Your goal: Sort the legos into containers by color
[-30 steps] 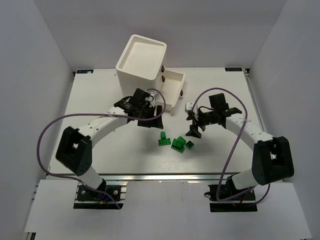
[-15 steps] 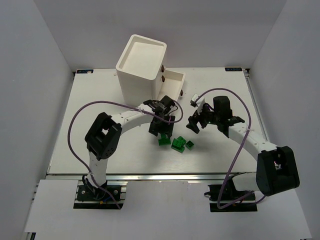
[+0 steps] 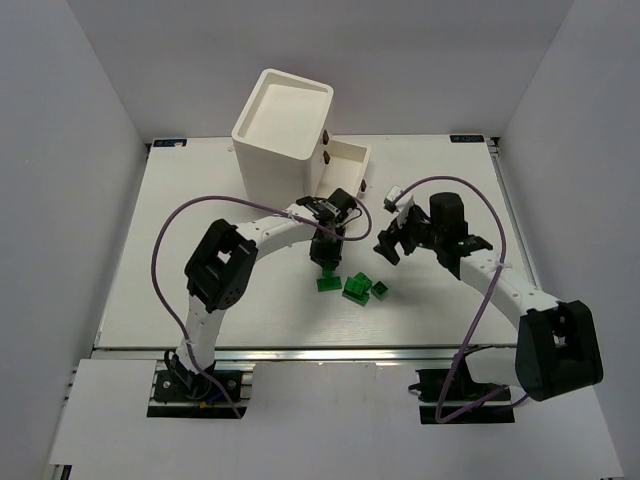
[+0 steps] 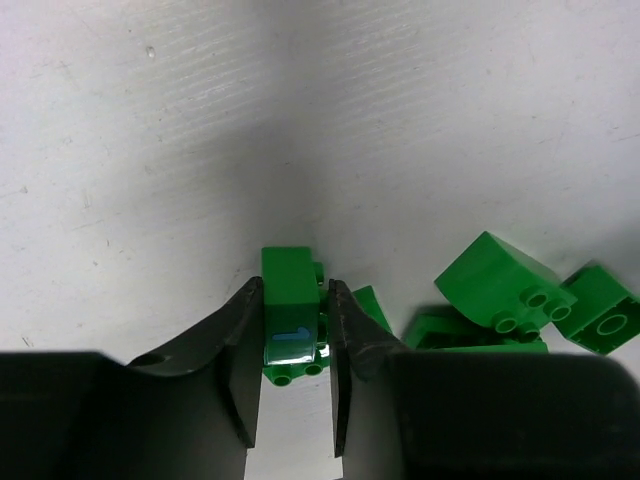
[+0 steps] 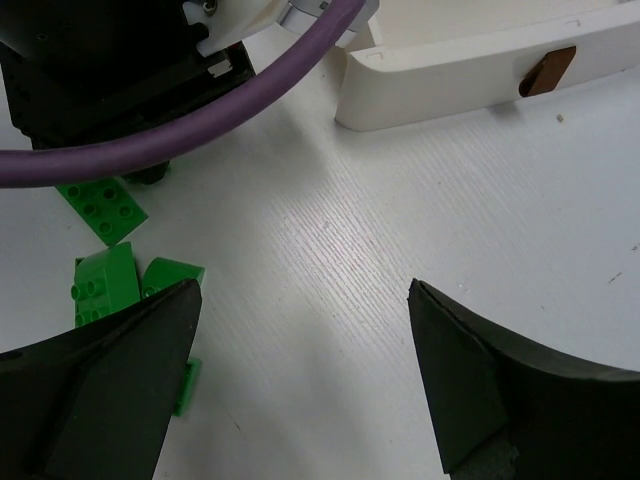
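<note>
Only dark green legos show; no purple or yellow-green ones are in view. Several lie in a small cluster at mid table [image 3: 356,288]. My left gripper [image 3: 326,264] reaches down on the leftmost green lego [image 4: 290,300] and its jaws are closed against its two sides [image 4: 294,284]; the lego still rests on the table, on another green piece. Several more green legos [image 4: 495,285] lie to its right. My right gripper [image 3: 388,248] is wide open and empty [image 5: 302,290] above bare table. The white cabinet [image 3: 280,140] has one drawer [image 3: 352,180] pulled out.
The open drawer's front with its brown knob [image 5: 552,70] stands just beyond the right gripper. The left arm's purple cable [image 5: 200,120] crosses the right wrist view. Green legos [image 5: 105,280] lie left of the right gripper. White walls enclose the table.
My left gripper has come down around the leftmost green lego. My right gripper has shifted slightly back and right.
</note>
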You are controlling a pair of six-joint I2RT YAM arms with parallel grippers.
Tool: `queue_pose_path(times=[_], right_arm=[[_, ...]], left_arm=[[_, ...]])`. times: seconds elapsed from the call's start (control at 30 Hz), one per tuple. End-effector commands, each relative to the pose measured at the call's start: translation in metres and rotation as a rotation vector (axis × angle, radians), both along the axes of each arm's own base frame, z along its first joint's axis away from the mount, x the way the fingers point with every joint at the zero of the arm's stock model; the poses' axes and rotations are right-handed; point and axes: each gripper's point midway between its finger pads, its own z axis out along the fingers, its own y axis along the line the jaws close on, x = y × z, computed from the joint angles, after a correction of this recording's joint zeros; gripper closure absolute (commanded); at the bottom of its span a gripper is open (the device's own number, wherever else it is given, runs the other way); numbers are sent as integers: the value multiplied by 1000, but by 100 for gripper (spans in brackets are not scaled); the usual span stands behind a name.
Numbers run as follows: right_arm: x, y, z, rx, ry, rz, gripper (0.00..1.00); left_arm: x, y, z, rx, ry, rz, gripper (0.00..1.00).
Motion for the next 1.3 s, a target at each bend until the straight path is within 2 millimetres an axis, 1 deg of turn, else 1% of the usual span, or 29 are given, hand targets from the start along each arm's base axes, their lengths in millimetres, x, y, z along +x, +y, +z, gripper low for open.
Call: queue_pose_path(times=[0.0, 0.03, 0.07, 0.13, 0.17, 0.23, 0.27, 0.33, 0.37, 0.4, 0.43, 0.47, 0.5, 0.57, 0.6, 0.63, 0.67, 0.7, 0.73, 0.77, 0.8, 0.87, 0.93, 1.03, 1.07, 1.17, 1.2, 1.23, 1.27], right_arm=[[2, 0, 16, 19, -61, -13, 11], [2, -2, 16, 20, -63, -18, 11], [2, -2, 17, 20, -65, -20, 11], [6, -7, 20, 15, -83, -61, 11], [8, -11, 22, 16, -100, -92, 11], [17, -16, 30, 36, -148, -151, 11], [19, -19, 28, 40, -146, -187, 11], [21, -22, 23, 36, -111, -215, 11], [20, -22, 15, 21, -72, -199, 18], [20, -19, 20, 29, -58, -178, 28], [9, -13, 15, 36, -10, -118, 45], [5, -9, 17, 30, -18, -69, 86], [-1, -4, 20, 49, -14, -27, 100], [-7, -2, 24, 62, -25, -8, 100], [-10, -2, 25, 61, -39, 9, 100], [-12, -2, 24, 56, -45, 17, 100], [-18, -3, 22, 47, -32, 26, 99], [-20, -4, 23, 33, -51, 48, 89], [-22, -3, 23, 26, -55, 62, 79], [-25, -5, 23, 19, -53, 64, 57], [-26, -5, 24, 14, -60, 82, 49], [-35, -4, 21, 5, -42, 119, 38], [-45, 1, 19, 6, -37, 191, 34], [-55, 6, 15, 14, 1, 252, 29], [-57, 6, 14, 12, 6, 264, 27], [-63, 7, 8, 0, 19, 310, 27], [-67, 10, 11, 14, 14, 352, 29], [-80, 9, 3, 13, 70, 391, 34], [-85, 9, 0, -20, 17, 481, 41]], left_arm=[[10, -11, 34, -73, -76, -15, 86], [10, -12, 41, -88, -89, -36, 90], [11, -17, 60, -133, -119, -54, 94], [14, -34, 88, -234, -176, -143, 97], [18, -40, 111, -285, -230, -166, 98], [25, -44, 132, -304, -294, -209, 99], [42, -38, 149, -312, -344, -185, 100], [62, -34, 164, -285, -412, -174, 100], [76, -34, 185, -271, -477, -158, 100], [97, -26, 179, -229, -491, -128, 100], [109, -25, 181, -214, -509, -120, 100], [122, -23, 186, -212, -533, -101, 100], [142, -15, 185, -220, -546, -46, 100], [164, -7, 181, -196, -565, 7, 98], [175, -12, 196, -212, -606, 13, 97], [188, -10, 179, -189, -590, 33, 94], [197, -9, 179, -204, -597, 45, 89], [200, -13, 183, -224, -608, 41, 85], [208, -13, 179, -234, -611, 44, 79], [210, -18, 180, -251, -615, 37, 65], [212, -20, 180, -260, -613, 40, 59], [213, -24, 174, -270, -605, 35, 47], [214, -24, 171, -269, -601, 39, 39], [214, -24, 173, -271, -605, 40, 31], [214, -23, 175, -268, -608, 43, 30], [213, -21, 190, -280, -632, 50, 31], [210, -22, 200, -295, -642, 39, 43], [207, -23, 208, -313, -651, 26, 56], [199, -29, 212, -327, -645, -1, 69]])
